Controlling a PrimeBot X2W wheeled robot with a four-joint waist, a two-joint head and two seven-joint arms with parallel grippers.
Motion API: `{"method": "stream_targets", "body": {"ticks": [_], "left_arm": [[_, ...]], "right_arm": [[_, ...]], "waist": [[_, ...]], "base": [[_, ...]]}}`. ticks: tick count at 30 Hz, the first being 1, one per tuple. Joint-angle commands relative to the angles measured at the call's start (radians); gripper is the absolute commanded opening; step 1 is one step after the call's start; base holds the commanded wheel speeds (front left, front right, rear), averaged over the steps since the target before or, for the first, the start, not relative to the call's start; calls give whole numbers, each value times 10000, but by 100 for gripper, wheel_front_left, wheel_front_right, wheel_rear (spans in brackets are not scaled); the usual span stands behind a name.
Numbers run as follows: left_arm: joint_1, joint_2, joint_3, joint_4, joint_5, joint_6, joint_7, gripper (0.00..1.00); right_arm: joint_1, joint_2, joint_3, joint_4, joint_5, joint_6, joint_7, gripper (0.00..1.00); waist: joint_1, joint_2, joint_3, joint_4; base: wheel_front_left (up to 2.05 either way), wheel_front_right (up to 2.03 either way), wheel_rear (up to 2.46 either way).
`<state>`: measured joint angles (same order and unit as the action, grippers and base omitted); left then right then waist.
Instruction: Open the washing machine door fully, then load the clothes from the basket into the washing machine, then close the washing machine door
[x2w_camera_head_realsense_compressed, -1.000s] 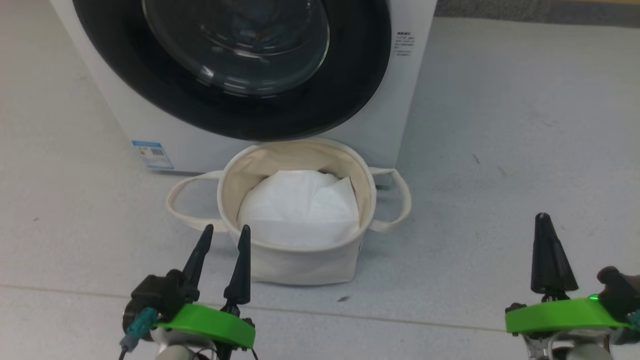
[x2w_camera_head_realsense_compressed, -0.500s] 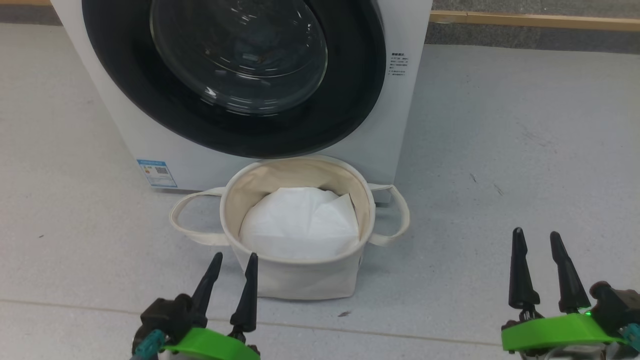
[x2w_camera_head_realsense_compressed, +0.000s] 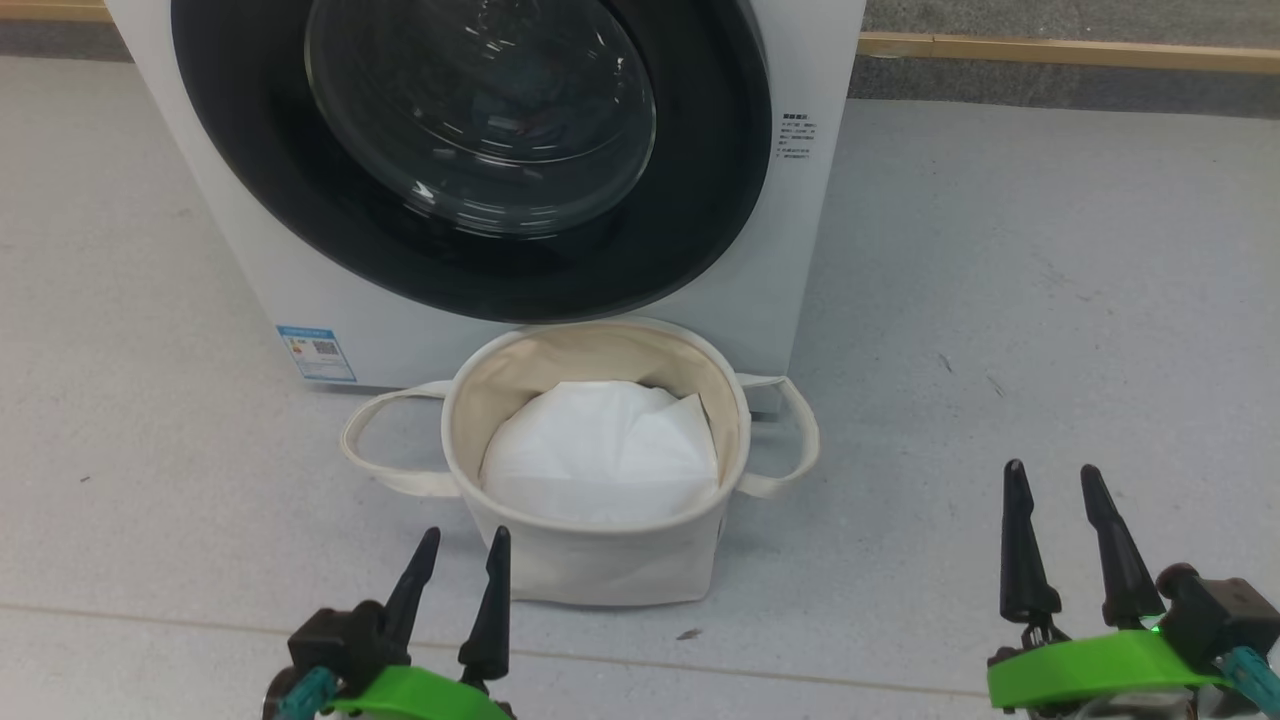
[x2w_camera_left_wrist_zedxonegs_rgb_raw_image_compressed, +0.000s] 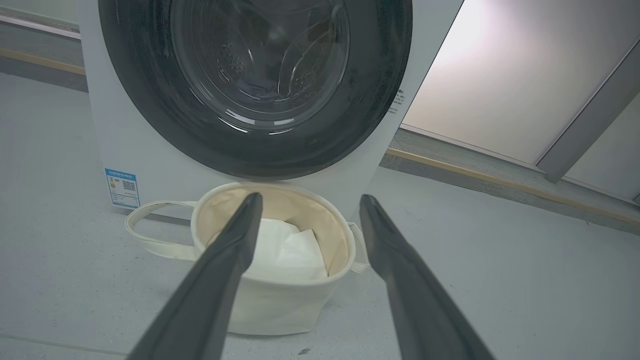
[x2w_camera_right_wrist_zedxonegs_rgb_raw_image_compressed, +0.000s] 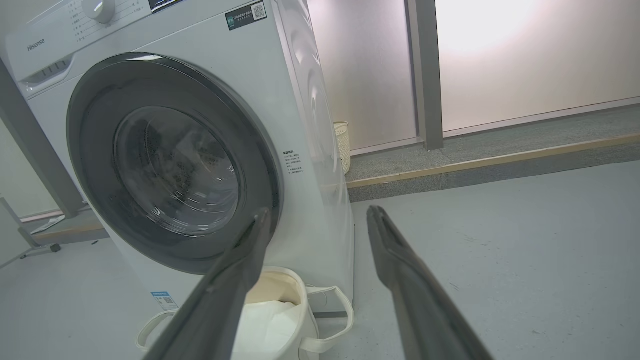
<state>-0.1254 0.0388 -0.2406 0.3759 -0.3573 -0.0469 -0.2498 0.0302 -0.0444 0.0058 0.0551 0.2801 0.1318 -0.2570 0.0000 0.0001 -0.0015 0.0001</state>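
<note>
The washing machine stands white and boxy before me, its door shut flat against the front, with a black rim and a glass bowl centre. The cream basket sits on the floor right below the door. A plain white sheet lies in it; the clothes are hidden. My left gripper is open just in front of the basket's near wall, and its fingers frame the basket in the left wrist view. My right gripper is open over bare floor, well right of the basket.
Grey floor stretches to the right of the washer. A raised step with a wooden edge strip runs behind it. A small woven bin stands beside the washer's far side. A blue label marks the washer's lower left front.
My right gripper has gone from shut to open. The head camera has tilted up a little, so both grippers sit lower in the view; basket and door have not moved.
</note>
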Motion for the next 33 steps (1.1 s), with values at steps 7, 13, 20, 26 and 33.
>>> {"method": "stream_targets", "body": {"ticks": [7,13,20,26,33], "left_arm": [[-209,114,380,-333,-17,47,-120,100],[-187,114,428,-401,-327,52,-120,100],[-162,114,428,-445,-148,60,-120,100],[-164,114,385,-468,-140,109,-120,100],[-169,114,358,-488,-113,156,-120,100]], "right_arm": [[-45,-59,283,-268,-420,-11,-48,100],[-16,-59,347,-229,-515,-11,-48,100],[-15,-59,425,-203,-532,-11,-48,100],[-26,-58,392,-181,-575,-11,-48,100],[-33,-58,373,-171,-593,-11,-48,100]], "waist": [[0,-1,-45,27],[0,-1,-68,55],[0,-1,-18,37],[0,-1,31,21],[0,-1,12,44]], "base": [[0,0,0],[0,0,0],[0,0,0],[0,0,0],[0,0,0]]}}
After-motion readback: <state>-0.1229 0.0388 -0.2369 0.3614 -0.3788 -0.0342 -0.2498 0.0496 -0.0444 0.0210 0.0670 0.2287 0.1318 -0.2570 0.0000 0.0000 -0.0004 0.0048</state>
